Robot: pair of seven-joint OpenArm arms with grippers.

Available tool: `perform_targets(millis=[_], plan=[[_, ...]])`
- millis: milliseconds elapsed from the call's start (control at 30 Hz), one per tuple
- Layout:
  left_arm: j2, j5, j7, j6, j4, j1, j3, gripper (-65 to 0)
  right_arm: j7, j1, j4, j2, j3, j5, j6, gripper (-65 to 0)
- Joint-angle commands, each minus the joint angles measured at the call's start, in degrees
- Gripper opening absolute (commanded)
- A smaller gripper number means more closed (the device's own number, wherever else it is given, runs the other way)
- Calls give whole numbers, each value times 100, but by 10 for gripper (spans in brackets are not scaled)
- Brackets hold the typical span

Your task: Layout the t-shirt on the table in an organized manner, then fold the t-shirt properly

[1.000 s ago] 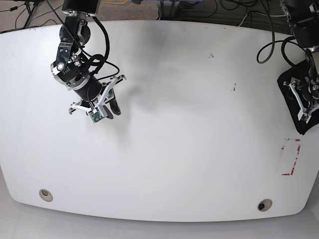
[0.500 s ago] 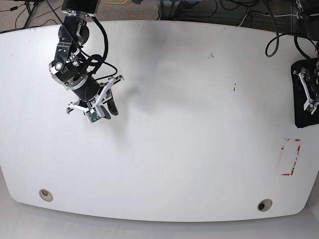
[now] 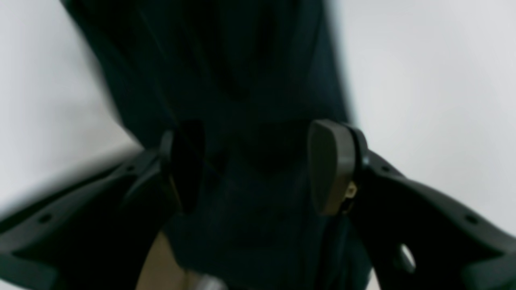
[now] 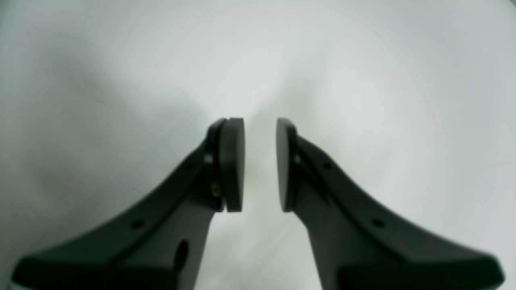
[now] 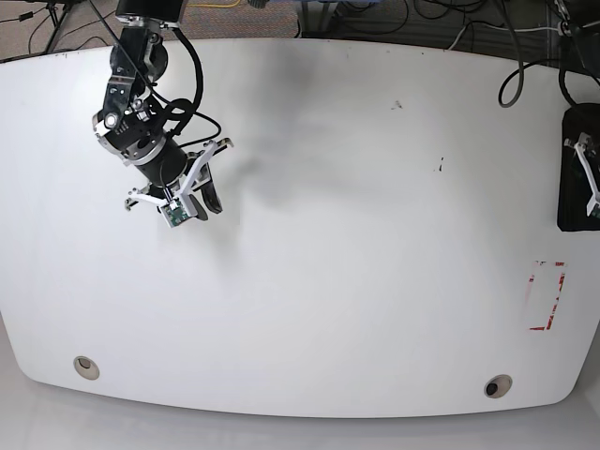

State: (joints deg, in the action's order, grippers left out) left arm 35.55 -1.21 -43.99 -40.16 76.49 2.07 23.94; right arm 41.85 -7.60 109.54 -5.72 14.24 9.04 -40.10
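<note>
T-shirt [image 5: 574, 173] folded at right frame edge, over the table [image 5: 356, 244] top, between spread left gripper [image 3: 258, 165] pads, grip unclear; right gripper [image 4: 260, 165] narrowly parted, empty, upper left; should leave folded cloth at right side.

— What sort of place is this?
— A robotics lab, it seems: a big white tabletop [image 5: 328, 234] with a taped red-and-white rectangle [image 5: 547, 296] near its edge.
— Anything else?
— Loose black cables [image 5: 394, 17] strewn on the floor beyond the tabletop's far edge.
</note>
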Motion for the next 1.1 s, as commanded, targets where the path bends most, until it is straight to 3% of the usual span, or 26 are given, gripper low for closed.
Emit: perform_targets(millis=[0,167,300,533,667,867,967,1067], plan=[[36,20,-63,16,400,-53,54,-265,-163,78,198,-39,-13,76,10,-518],[-219,20,-441,16,1147,-88,63,-265,-180,122,189,-39,-22,24,10,-518],[-623,29,-265,16,1762,-53,98,-265,-312,236,128,-83,-22,15,10,-517],[-1696,416,711,16,2465,88,36,-267,-1182,360,-417,-83,5,-811,10,-517],[-2329,978,1581,47,2465,114,-430,-267,-1921,368,-892,-83,22,-1277,10,-518],[-3067,1629,2988,1269,2448,510,-816,-267,-2853,307,-1507,-57,479,-1568,10,-520],[-3410,1708,3577,1673,2465,747,-834,-267,-3046,131,-1639,-48,673,-1559,10,-520],[-3744,1708,4043,1761,2545,1099,-834,-267,-3064,-124,-1516,-48,866,-1550,10,-520]])
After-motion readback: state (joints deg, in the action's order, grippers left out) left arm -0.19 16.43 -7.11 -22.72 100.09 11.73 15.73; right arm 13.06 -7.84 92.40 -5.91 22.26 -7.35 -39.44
